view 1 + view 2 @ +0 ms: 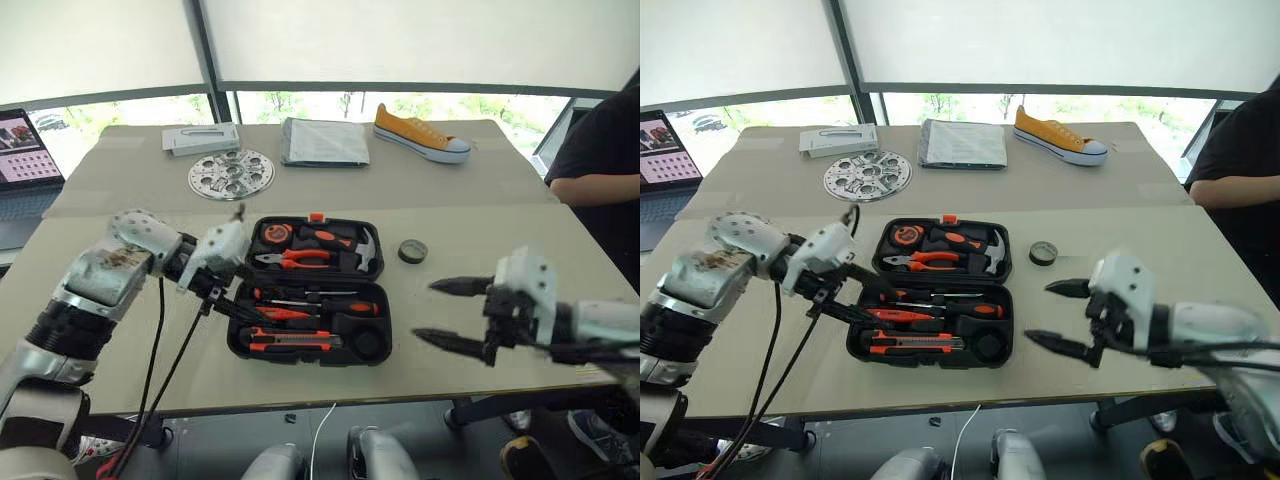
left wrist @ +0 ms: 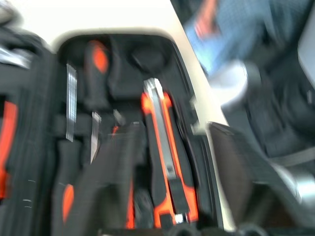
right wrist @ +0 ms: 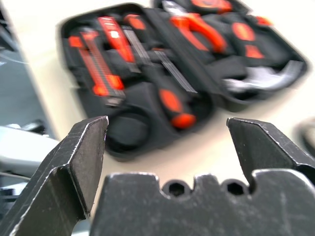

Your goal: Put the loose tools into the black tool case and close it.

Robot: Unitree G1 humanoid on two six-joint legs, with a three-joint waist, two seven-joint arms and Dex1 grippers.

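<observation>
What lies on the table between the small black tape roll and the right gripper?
Nothing: between the tape roll and the right gripper there is bare table, as the left eye view shows. The open black tool case lies to the side.

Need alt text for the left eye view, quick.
Open black tool case on a tan table, screwdrivers and utility knife seated. The tape roll lies outside it. The open right pincer hovers nearby.
</observation>
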